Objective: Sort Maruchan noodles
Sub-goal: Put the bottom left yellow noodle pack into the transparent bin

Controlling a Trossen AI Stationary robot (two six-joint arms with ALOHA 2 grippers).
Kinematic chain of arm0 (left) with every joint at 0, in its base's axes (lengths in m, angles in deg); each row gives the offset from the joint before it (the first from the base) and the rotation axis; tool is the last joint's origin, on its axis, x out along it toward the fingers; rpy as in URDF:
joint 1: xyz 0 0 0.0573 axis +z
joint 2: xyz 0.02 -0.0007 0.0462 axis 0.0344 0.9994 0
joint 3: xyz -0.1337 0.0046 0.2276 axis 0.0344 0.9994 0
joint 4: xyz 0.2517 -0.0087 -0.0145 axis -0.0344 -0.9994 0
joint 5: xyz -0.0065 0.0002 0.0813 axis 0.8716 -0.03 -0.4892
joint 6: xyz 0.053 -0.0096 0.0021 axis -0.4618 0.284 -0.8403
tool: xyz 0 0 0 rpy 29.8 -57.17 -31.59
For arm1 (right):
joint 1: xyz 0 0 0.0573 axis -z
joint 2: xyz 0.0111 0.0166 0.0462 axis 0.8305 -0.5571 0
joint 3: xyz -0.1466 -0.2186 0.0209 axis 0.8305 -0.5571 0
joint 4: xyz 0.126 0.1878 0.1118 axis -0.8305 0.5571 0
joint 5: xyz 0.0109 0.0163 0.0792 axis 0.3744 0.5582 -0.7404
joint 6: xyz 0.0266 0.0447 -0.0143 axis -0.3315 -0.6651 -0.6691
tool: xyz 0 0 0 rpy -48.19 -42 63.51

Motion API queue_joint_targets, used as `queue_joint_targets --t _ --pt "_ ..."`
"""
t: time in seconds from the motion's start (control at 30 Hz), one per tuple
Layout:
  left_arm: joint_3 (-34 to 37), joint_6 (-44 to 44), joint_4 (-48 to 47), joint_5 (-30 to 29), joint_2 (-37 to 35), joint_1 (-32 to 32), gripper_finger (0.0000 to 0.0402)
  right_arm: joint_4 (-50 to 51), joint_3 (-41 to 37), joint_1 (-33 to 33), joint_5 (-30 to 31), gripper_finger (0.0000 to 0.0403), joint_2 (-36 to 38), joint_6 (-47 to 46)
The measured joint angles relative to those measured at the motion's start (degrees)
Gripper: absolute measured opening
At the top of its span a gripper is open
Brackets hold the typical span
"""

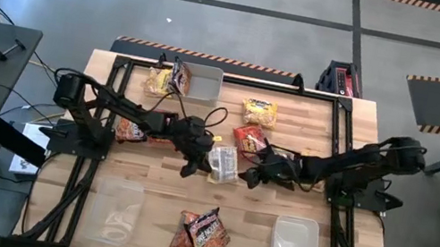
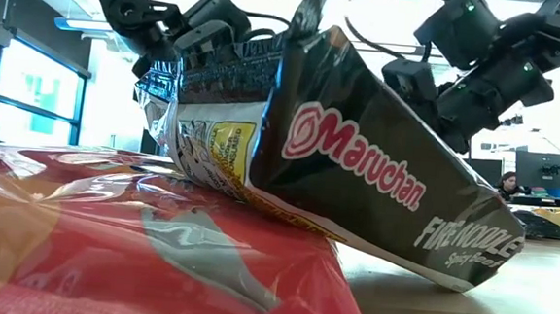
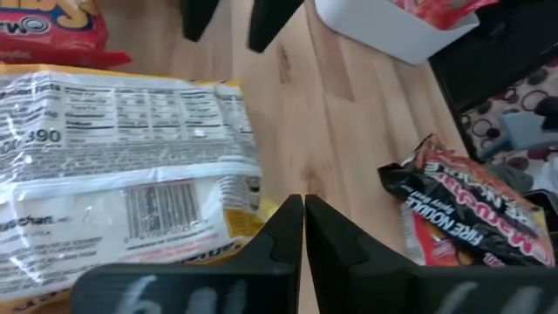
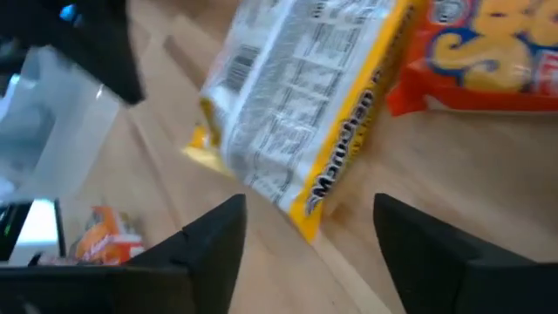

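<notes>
Writing: "Maruchan" read on the dark packet (image 2: 376, 173) in the low view, plus "FIRE NOODLE"; the yellow-edged packet (image 4: 305, 96) showed "Maruchan" along its side and a nutrition panel with barcode on its back.
Packets: yellow-edged packet lay mid-counter between the two claws; red packet (image 1: 249, 138) just beside it; dark packets (image 1: 201, 232) sat at the near edge; yellow packet (image 1: 258, 111) farther back.
Bins: clear bin (image 1: 295, 246) at near right held a red packet; second bin (image 1: 116, 211) at near left; third bin (image 1: 198, 82) at the back.
Left claw (image 3: 303, 228): fingers pressed together, gripping nothing, low over the counter (image 1: 279, 198) beside the yellow-edged packet's corner.
Right claw (image 4: 309, 244): fingers spread wide, empty, facing the same packet's edge.
Arms: both reached inward to the middle, tilted down.
</notes>
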Motion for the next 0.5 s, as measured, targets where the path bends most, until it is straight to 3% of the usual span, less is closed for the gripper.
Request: queue_joint_targets --t 0.27,0.5 --pt "-0.56 -0.77 -0.69 -4.89 -3.41 5.28 0.0015 -0.36 2.51 -0.7 5.96 0.0256 -4.71 -1.71" --pt "-3.31 -2.92 -8.35 -1.3 -1.78 11.37 0.0065 9.46 11.68 -0.37 8.62 0.0252 -11.6 1.42"
